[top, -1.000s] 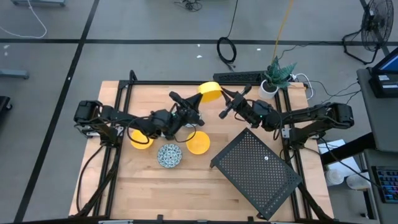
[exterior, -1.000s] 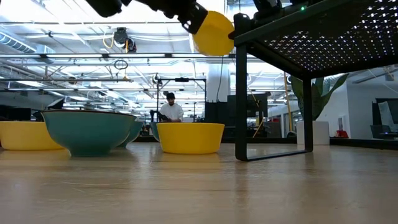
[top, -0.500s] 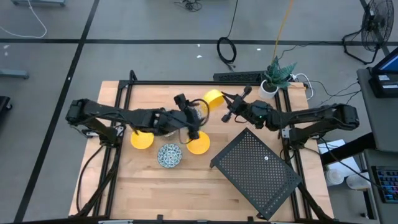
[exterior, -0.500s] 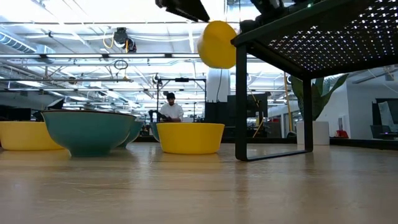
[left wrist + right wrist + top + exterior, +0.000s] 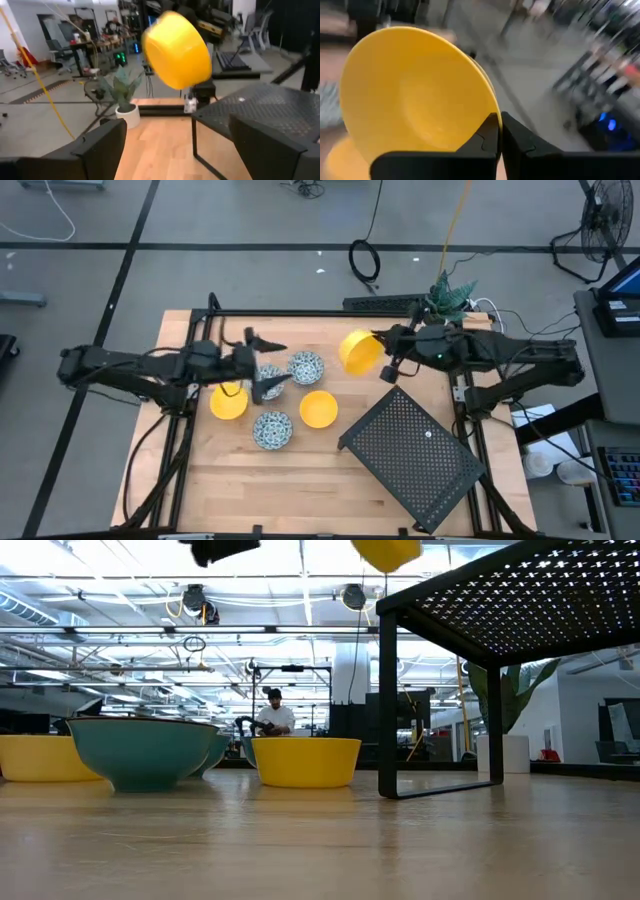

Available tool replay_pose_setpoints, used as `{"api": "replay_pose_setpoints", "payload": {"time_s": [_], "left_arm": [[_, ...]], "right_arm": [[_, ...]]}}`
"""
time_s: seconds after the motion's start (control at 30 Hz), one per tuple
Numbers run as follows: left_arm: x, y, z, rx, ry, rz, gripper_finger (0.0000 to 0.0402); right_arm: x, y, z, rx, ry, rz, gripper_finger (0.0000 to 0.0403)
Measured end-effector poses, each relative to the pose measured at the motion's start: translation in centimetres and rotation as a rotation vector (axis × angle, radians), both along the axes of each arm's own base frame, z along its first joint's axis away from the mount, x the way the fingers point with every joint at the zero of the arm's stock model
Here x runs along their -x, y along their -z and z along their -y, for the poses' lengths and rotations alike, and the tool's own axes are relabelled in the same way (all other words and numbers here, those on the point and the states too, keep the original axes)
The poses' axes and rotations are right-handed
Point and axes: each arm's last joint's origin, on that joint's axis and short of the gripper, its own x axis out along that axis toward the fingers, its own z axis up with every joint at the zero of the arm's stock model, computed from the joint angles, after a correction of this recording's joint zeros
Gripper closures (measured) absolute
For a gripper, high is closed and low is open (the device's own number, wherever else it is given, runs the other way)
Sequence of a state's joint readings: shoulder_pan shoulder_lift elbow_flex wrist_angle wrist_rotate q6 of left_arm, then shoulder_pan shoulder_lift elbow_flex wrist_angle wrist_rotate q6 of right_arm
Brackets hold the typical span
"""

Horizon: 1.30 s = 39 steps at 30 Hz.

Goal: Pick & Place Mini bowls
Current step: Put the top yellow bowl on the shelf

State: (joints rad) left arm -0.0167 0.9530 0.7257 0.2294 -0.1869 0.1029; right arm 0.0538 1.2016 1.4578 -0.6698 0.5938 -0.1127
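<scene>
Now, from left to right: the left gripper (image 5: pixel 262 364) hangs over the left part of the wooden table (image 5: pixel 300 480) with its fingers spread wide and nothing between them. Under and beside it lie the mini bowls: two yellow bowls (image 5: pixel 228 402) and three patterned bowls (image 5: pixel 272 430), all resting on the wood, close together. Further right, the right gripper (image 5: pixel 385 352) pinches the rim of the third yellow bowl (image 5: pixel 359 350) and holds it tilted in the air, above the table and just beside the black perforated rack (image 5: pixel 415 452). I judge the task is at its beginning: one bowl is being carried, five are left on the table. Behind the table a large workshop room shows, with a person (image 5: pixel 272 712) far away and a plant in a white pot (image 5: pixel 440 305)
</scene>
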Motion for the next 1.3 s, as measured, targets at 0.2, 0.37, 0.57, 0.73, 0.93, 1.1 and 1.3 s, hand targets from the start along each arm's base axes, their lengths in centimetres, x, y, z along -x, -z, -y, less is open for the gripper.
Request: {"api": "replay_pose_setpoints", "payload": {"time_s": [0.2,0.37,0.57,0.73,0.93,1.1,1.3], "left_arm": [[2.4,0.6,-0.3,0.039,-0.011,0.047,0.0055],[2.4,0.7,-0.2,0.028,-0.007,0.049,0.0055],[2.3,0.8,-0.3,-0.044,-0.01,0.03,0.0051],[2.3,0.8,-0.3,-0.052,-0.01,0.028,0.005],[2.3,0.8,-0.3,-0.051,-0.01,0.026,0.005],[2.3,0.8,-0.2,-0.022,0.002,0.029,0.005],[2.3,0.8,-0.2,-0.018,0.003,0.029,0.005]], "right_arm": [[0.3,-1.5,0.0,-0.242,0.028,-0.236,0.0402],[0.2,-0.5,0.3,-0.446,0.012,-0.396,0.0402],[1.1,0.2,0.3,-0.601,-0.127,-0.548,0.0403],[1.6,0.2,0.3,-0.635,-0.117,-0.579,0.0403],[1.4,2.2,0.6,-0.698,-0.097,-0.667,0.0403],[1.2,4.3,1.5,-0.702,-0.065,-0.729,0.0403],[1.2,6.2,2.6,-0.75,-0.059,-0.776,0.0403]]}}
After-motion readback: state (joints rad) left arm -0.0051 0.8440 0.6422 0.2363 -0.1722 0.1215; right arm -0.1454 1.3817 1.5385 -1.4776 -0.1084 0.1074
